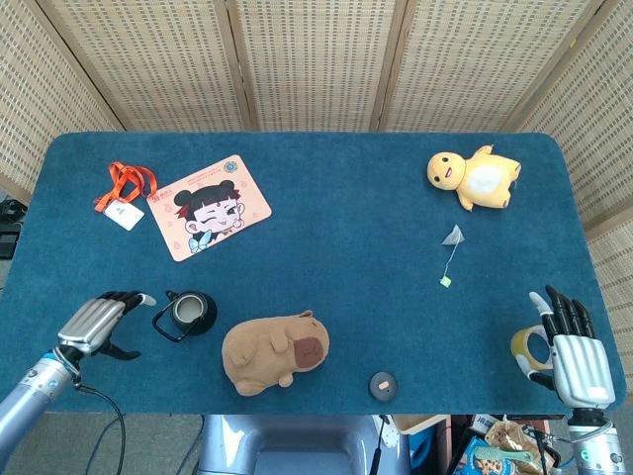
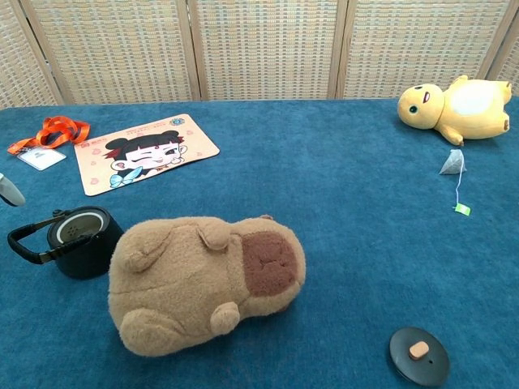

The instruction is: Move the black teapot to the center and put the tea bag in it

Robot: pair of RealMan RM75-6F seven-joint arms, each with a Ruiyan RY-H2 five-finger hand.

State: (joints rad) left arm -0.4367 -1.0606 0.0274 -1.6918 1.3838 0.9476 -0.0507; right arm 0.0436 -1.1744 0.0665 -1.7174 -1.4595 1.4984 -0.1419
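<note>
Blue surface [image 1: 326, 228] — carpet-like nap, backed by woven cane screens [image 1: 316, 59].

Brown capybara plush [image 1: 274, 350], lying near the front edge.

Yellow duck plush [image 1: 473, 176], on its back at the far right.

Cartoon-girl mat [image 1: 209, 206], pink-bordered, lying flat and askew at the far left.

Orange lanyard [image 1: 127, 182] with white card [image 1: 124, 214] — just left of the mat.

Small black lid [image 2: 418, 355] with a tan knob, flat near the front edge, right of the capybara.
</note>
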